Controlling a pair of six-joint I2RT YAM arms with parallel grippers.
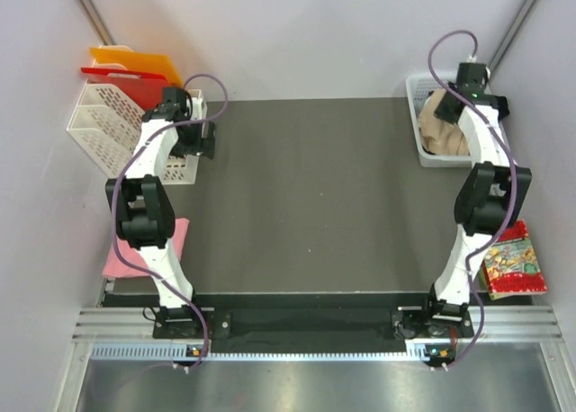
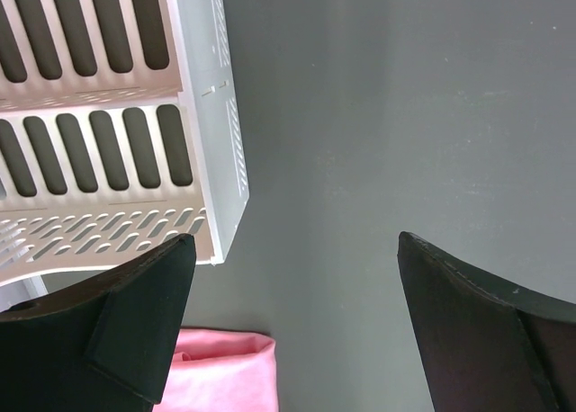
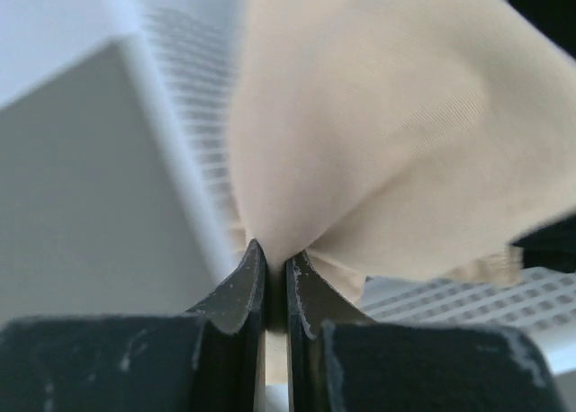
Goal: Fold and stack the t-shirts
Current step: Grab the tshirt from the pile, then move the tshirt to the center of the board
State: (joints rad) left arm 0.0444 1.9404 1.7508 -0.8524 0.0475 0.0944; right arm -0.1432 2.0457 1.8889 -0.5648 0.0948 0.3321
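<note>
A t-shirt (image 1: 441,126) sits in the far-right basket (image 1: 415,90); a rack (image 1: 94,129) stands far left.

Top: high, downward. Wrists: close; left shares rack (image 2: 108,115), right seemingly basket (image 3: 468,304).

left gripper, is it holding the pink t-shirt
No, the left gripper stands wide open with nothing between its jaws; the pink t-shirt lies apart from it.

Getting only strips of pink t-shirt (image 1: 180,234) past left arm (image 1: 148,210) from above; clipping it at bottom edge on left wrist. Blurring beige t-shirt (image 3: 378,115) badly on right wrist, spilling off top and right edges.
</note>
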